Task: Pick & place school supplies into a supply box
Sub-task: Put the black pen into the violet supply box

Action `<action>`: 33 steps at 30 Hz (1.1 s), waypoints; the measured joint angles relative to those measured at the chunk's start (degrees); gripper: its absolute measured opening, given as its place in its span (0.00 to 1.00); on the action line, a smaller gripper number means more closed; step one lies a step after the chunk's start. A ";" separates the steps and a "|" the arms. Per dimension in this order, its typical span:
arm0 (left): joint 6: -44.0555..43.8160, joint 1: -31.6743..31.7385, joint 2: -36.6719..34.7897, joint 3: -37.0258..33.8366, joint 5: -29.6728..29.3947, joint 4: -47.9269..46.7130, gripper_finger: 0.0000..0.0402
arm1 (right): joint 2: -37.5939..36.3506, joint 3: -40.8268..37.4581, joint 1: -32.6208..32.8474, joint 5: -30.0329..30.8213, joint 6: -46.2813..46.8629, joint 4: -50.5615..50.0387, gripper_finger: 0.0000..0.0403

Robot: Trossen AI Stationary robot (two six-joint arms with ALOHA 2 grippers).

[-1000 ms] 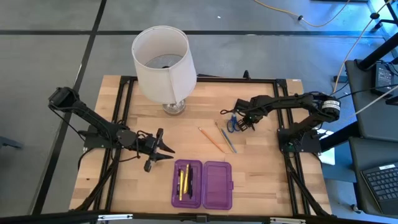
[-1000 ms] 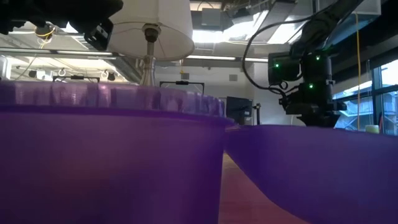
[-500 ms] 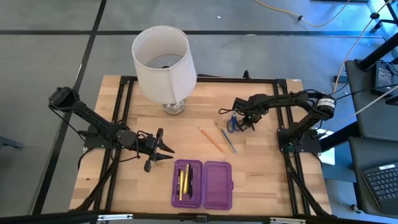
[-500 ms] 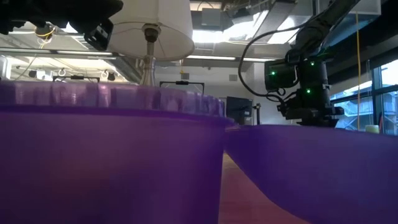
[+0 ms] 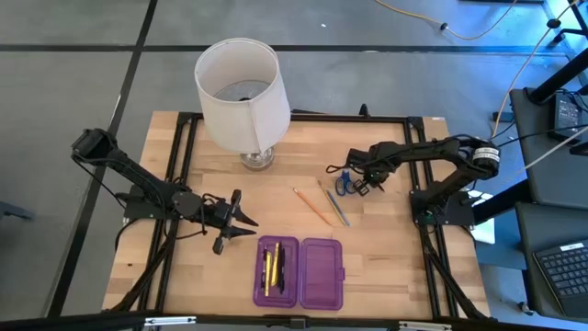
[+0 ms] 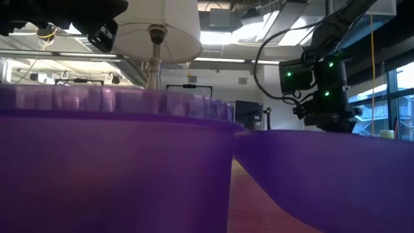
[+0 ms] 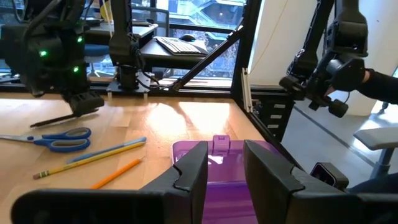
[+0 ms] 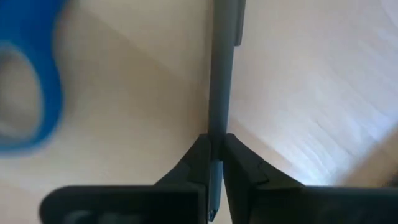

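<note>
The purple supply box (image 5: pixel 299 272) lies open near the table's near edge, with yellow pencils and dark pens (image 5: pixel 272 267) in its left half. An orange pencil (image 5: pixel 313 207) and a greyish pencil (image 5: pixel 336 208) lie flat at mid-table. The blue-handled scissors (image 5: pixel 342 184) lie just beyond them. My right gripper (image 5: pixel 360 178) is beside the scissors, shut on a slim dark pen (image 8: pixel 221 68). My left gripper (image 5: pixel 250 225) hovers open, left of the box, pointing at it (image 7: pixel 217 158). My right gripper pinches the dark pen's shaft (image 8: pixel 216 127) between its two fingertips (image 8: pixel 198 155), with the fingers across the pen. The pen runs on past the tips, alongside the scissors' blue handle (image 8: pixel 37 93). In the left wrist view the pen (image 7: pixel 62 117) slants slightly; I cannot tell whether it is clear of the table.
A white-shaded lamp (image 5: pixel 241 92) stands at the table's far side, left of the scissors. In the low view the box walls (image 6: pixel 129 162) fill the foreground and hide the right gripper's fingers. Bare wood lies between the pencils and the box.
In the low view my right gripper dipped a little and shifted left, then came back to the right. It stays beside the scissors. The left arm and the box have kept still.
</note>
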 joint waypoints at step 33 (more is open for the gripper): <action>5.42 0.02 0.02 0.00 -0.15 0.04 0.24 | 6.47 22.77 42.64 2.39 -62.06 37.37 0.11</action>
